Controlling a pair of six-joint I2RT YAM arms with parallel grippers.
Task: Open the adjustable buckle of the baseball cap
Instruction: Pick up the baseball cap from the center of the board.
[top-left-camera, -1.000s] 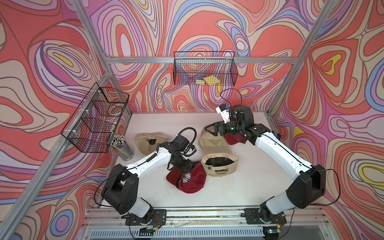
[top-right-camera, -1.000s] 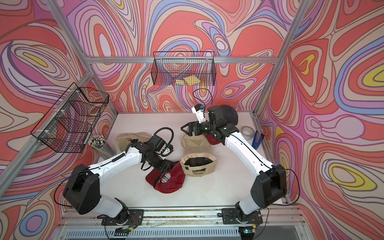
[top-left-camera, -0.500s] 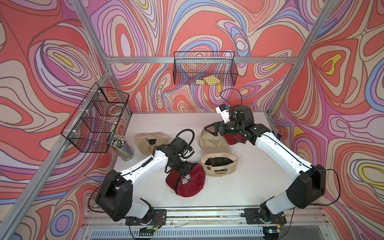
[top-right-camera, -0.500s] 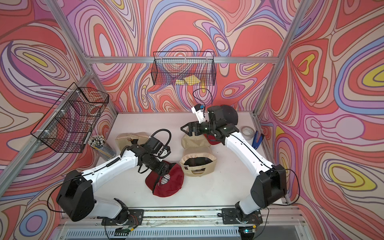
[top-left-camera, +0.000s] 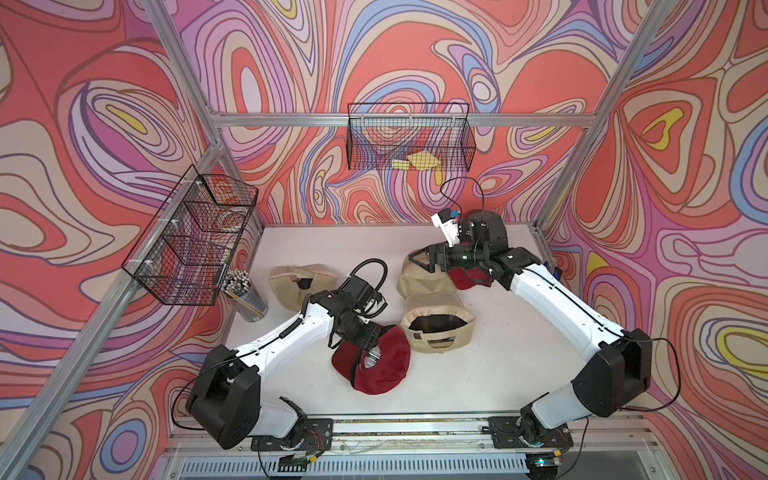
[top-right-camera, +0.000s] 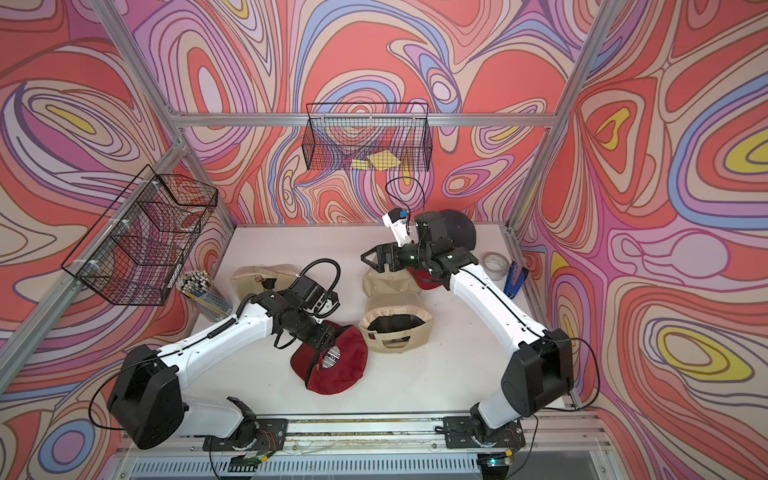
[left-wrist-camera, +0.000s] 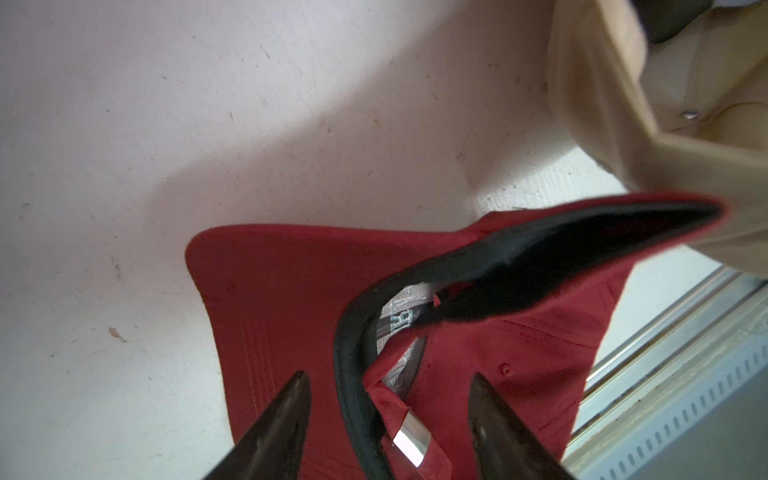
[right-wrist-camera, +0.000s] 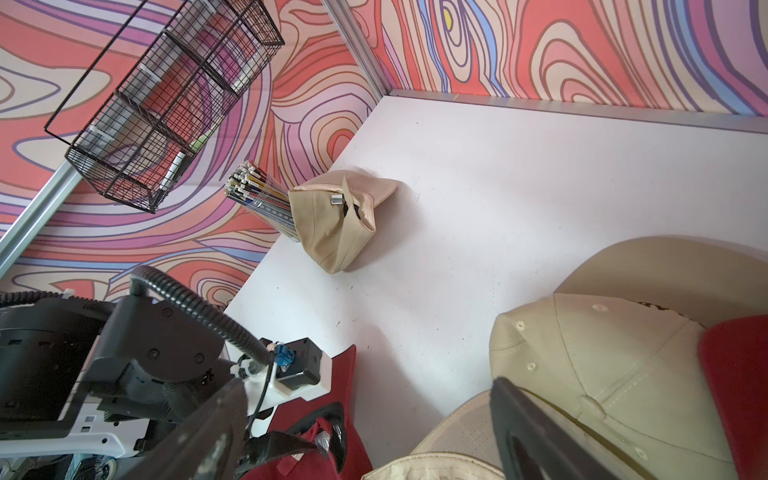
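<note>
The red baseball cap (top-left-camera: 380, 370) lies near the table's front centre, its black sweatband showing in the left wrist view. Its red back strap carries a silver metal buckle (left-wrist-camera: 409, 436). My left gripper (top-left-camera: 368, 338) is down on the cap's rear edge. In its wrist view the left gripper (left-wrist-camera: 390, 386) is open, and its fingers (left-wrist-camera: 286, 415) stand either side of the strap and buckle without touching them. My right gripper (top-left-camera: 419, 259) hovers open and empty above a tan cap (top-left-camera: 424, 280) at the back.
Other tan caps lie at the centre (top-left-camera: 436, 328) and back left (top-left-camera: 299, 282). Another red cap (top-left-camera: 469, 276) and a black cap (top-right-camera: 457, 228) sit under the right arm. A pencil cup (top-left-camera: 245, 295), tape roll (top-right-camera: 494, 264), blue stapler (top-right-camera: 515, 278) and two wire baskets (top-left-camera: 195, 237) line the edges.
My left arm has shifted over the red cap and nudged it a little. Its jaws opened wider, then narrowed again. The right arm has not moved.
</note>
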